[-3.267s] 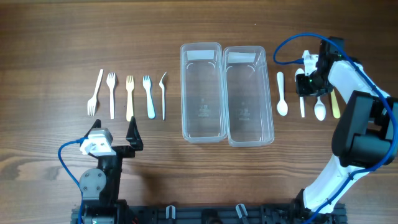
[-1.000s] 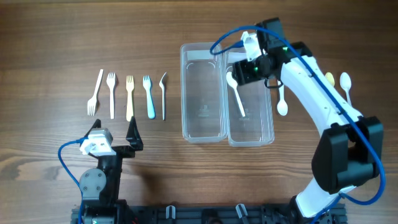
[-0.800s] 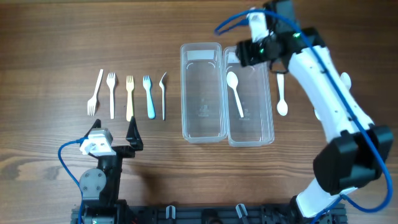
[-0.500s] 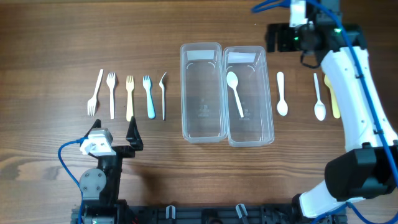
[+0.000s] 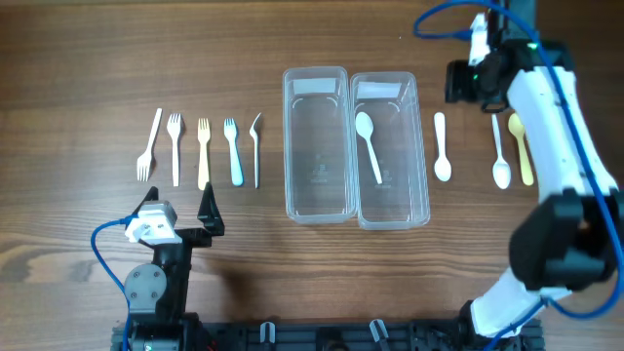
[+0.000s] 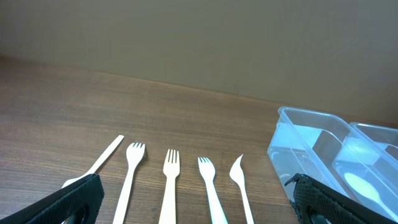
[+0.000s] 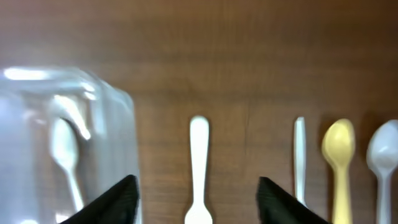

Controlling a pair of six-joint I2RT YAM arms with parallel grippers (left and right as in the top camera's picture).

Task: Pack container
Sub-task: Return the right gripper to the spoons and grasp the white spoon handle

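Two clear containers stand side by side mid-table, the left one [image 5: 317, 146] bare. The right one [image 5: 392, 190] has a white spoon [image 5: 369, 146] lying in it, and that container [image 7: 112, 124] and its spoon [image 7: 65, 155] show at the left of the right wrist view. My right gripper [image 5: 460, 86] hovers open and empty, just right of that container. Its jaws [image 7: 198, 205] are well above a white spoon [image 7: 199, 168] lying on the table [image 5: 442, 146]. My left gripper [image 5: 178, 207] rests wide open near the front left, in front of a row of several forks [image 6: 169, 180].
More spoons lie right of the containers: a thin white one [image 5: 499, 156], a yellow one [image 5: 524, 151] and a pale one [image 7: 382, 162]. The forks [image 5: 203, 151] lie in a row left of the containers. The right arm [image 5: 556, 146] reaches over the table's right side.
The right gripper let a white spoon go in the right container. It then swung back and right, and now hovers over the spoons on the table. The left arm has not moved.
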